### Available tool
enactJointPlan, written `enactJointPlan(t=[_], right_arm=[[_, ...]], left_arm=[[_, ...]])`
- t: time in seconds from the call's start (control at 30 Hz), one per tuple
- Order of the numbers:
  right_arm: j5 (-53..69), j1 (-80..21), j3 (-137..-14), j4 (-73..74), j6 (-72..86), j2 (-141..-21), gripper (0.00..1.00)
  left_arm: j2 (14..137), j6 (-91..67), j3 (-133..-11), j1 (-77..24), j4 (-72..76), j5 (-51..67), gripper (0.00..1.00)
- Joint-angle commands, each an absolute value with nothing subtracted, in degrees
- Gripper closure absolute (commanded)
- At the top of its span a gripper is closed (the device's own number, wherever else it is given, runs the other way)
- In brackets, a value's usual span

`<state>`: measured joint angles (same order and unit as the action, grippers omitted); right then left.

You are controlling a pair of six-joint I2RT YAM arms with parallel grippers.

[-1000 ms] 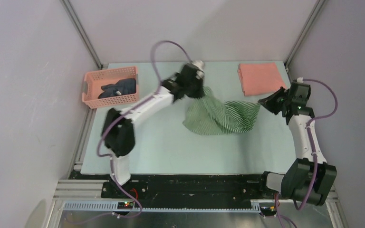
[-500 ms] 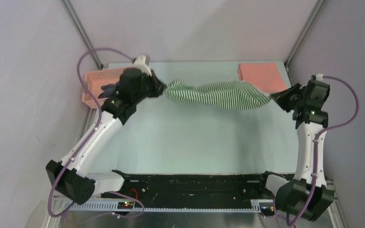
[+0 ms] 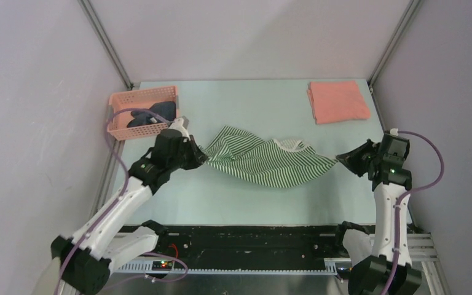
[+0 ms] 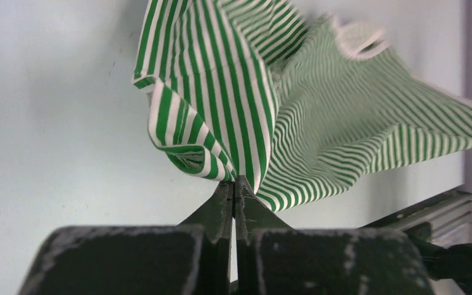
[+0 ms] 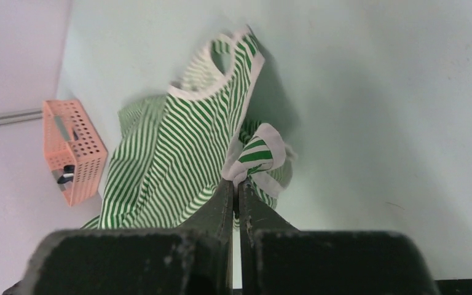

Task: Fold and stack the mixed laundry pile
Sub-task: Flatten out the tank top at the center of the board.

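Note:
The green-and-white striped garment (image 3: 258, 161) hangs spread between my two grippers over the middle of the table. My left gripper (image 3: 201, 158) is shut on its left end, seen in the left wrist view (image 4: 234, 182). My right gripper (image 3: 339, 161) is shut on its white-trimmed right end, seen in the right wrist view (image 5: 236, 182). The striped cloth (image 4: 319, 123) sags toward the table, its neck opening (image 5: 218, 58) facing up. The salmon-pink shirt (image 3: 338, 102) lies folded at the far right corner. The dark navy-grey garment (image 3: 152, 114) lies in the basket.
The pink plastic lattice basket (image 3: 120, 120) stands at the far left of the table, also in the right wrist view (image 5: 74, 150). Grey walls and metal frame posts close in the table on three sides. The black rail runs along the near edge.
Both grippers have pulled the striped garment toward the near side. The left arm swung from the centre out to the left, stretching the cloth wide, then came nearer.

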<state>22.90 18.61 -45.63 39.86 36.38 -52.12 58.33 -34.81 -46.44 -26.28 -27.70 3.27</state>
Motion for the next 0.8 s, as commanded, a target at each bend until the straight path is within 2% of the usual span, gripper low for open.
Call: enactJointPlan(t=[0.0, 0.1, 0.2, 0.47, 0.77], right_arm=[[23.4, 18.8, -49.6, 38.6, 36.9, -48.2, 0.97], [24.7, 18.8, -51.9, 36.3, 37.1, -52.5, 0.95], [26.2, 18.8, -56.2, 37.6, 36.8, -56.0, 0.99], [26.4, 18.8, -60.4, 36.2, 38.2, -54.5, 1.0], [27.7, 19.0, -61.5, 48.5, 33.0, -49.3, 1.0]], left_arm=[[51.3, -36.3, -48.9, -26.7, -28.2, 0.9, 1.0], [54.8, -35.1, -51.7, -25.4, -29.1, 0.6, 1.0], [60.0, -33.9, -57.1, -24.0, -30.9, 1.6, 1.0], [61.5, -33.1, -64.0, -23.6, -31.3, 0.4, 1.0], [51.8, -34.0, -60.0, -23.6, -35.5, 0.2, 1.0]])
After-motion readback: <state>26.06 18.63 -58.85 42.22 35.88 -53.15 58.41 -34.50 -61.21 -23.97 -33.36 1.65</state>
